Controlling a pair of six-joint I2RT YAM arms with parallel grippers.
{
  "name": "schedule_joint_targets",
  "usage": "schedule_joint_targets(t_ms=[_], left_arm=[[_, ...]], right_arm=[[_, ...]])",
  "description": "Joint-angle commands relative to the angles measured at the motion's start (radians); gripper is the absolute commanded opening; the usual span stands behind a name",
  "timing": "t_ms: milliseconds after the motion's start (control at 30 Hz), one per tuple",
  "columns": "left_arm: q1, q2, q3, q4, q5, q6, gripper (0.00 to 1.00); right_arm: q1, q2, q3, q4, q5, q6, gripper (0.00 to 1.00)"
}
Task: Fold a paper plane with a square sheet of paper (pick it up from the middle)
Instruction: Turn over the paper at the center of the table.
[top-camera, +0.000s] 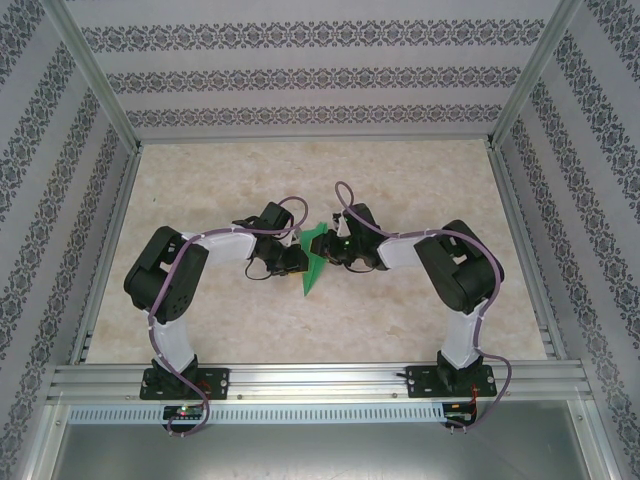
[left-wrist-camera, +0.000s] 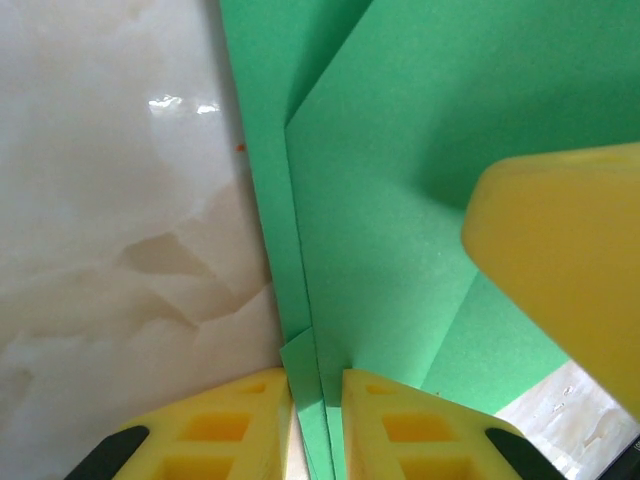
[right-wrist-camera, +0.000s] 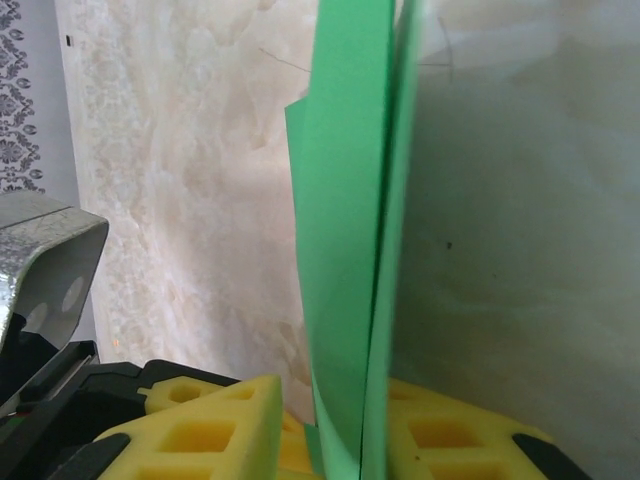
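From above, my left arm (top-camera: 170, 290) bends in from the left side of the marble-patterned table (top-camera: 220, 180) toward its middle, and my left gripper (top-camera: 298, 258) ends right against the green paper (top-camera: 312, 268). In the left wrist view its two yellow fingers (left-wrist-camera: 235, 435) sit at the bottom edge with only a narrow slot between them. The paper's folded layers run down into that slot and are touched on both sides, so I am pinching the paper there. The paper (left-wrist-camera: 400, 150) is not a flat square: it is folded, with a slanting crease and overlapping layers, and it stands on edge between my two grippers near the table's centre. From above it looks slim and pointed, narrowing toward the near side. On the right of the left wrist view a yellow pad (left-wrist-camera: 560, 270) of my right gripper (top-camera: 328, 254) lies over the paper's face. In the right wrist view the paper (right-wrist-camera: 345, 250) rises edge-on as a thin upright strip from between that gripper's fingers (right-wrist-camera: 215, 435). The finger on the right lies against it and the one on the left sits just beside it; I cannot tell whether this gripper is clamped on the paper. My right arm (top-camera: 460, 275) reaches in from the right.
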Motion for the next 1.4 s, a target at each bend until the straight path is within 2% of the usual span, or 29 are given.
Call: schedule_joint_targets(t_ms=[0,300,400,500,567,667,833,933,1000,1167,1233,1367], left_arm=[[-0.010,-0.018,-0.006,0.017,-0.030,-0.011,0.22],[-0.009,-0.060,-0.020,0.034,-0.030,-0.022,0.23],[-0.009,-0.118,-0.050,0.069,-0.038,-0.046,0.26],[-0.010,-0.228,-0.099,0.101,-0.099,-0.077,0.31],[-0.009,-0.312,-0.133,0.109,-0.172,-0.094,0.33],[-0.008,-0.440,-0.159,0.056,-0.319,-0.106,0.35],[-0.001,-0.583,-0.186,-0.052,-0.554,-0.136,0.37],[0.009,-0.639,-0.211,-0.080,-0.639,-0.169,0.38],[0.017,-0.669,-0.230,-0.092,-0.679,-0.202,0.39],[0.025,-0.728,-0.261,-0.108,-0.748,-0.239,0.40],[0.027,-0.747,-0.265,-0.118,-0.762,-0.239,0.41],[0.027,-0.763,-0.269,-0.131,-0.763,-0.232,0.41]], right_arm=[[0.013,0.031,0.028,0.009,-0.013,-0.044,0.24],[0.010,-0.004,0.041,-0.050,0.014,-0.076,0.10],[0.008,-0.048,0.055,-0.120,0.032,-0.105,0.06],[0.004,-0.125,0.083,-0.276,0.103,-0.173,0.05],[0.005,-0.189,0.114,-0.422,0.180,-0.244,0.05],[0.022,-0.275,0.191,-0.714,0.384,-0.361,0.05],[0.088,-0.331,0.350,-1.163,0.853,-0.461,0.05],[0.134,-0.294,0.428,-1.368,1.084,-0.446,0.04],[0.162,-0.258,0.456,-1.447,1.153,-0.428,0.03],[0.256,-0.127,0.505,-1.508,1.188,-0.361,0.03],[0.302,-0.040,0.552,-1.523,1.175,-0.327,0.07],[0.372,0.132,0.680,-1.548,1.134,-0.281,0.08]])
